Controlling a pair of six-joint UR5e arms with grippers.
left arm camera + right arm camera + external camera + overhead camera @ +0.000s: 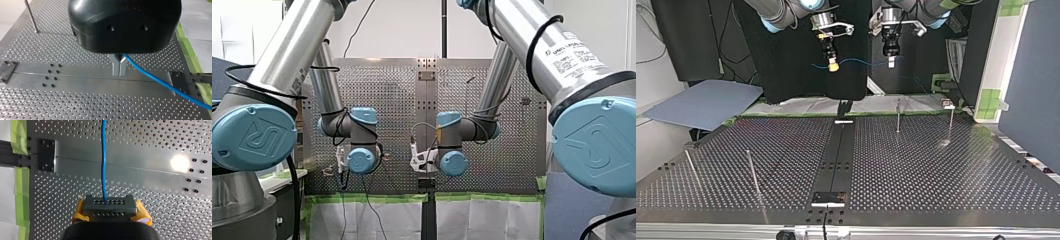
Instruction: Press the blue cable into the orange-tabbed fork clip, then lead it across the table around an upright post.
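The blue cable (861,62) hangs high above the table (936,170), strung between the 2 arms. My left gripper (119,68) has its metal fingers (115,67) pinched shut on the cable, and my right gripper (109,206) has its yellow pads (143,213) closed on it as well. I cannot make out the orange-tabbed clip; a small fitting (948,105) at the top view's far right may be it. I judge both arms should descend together, span taut and level, line it over the slot, then press straight down.
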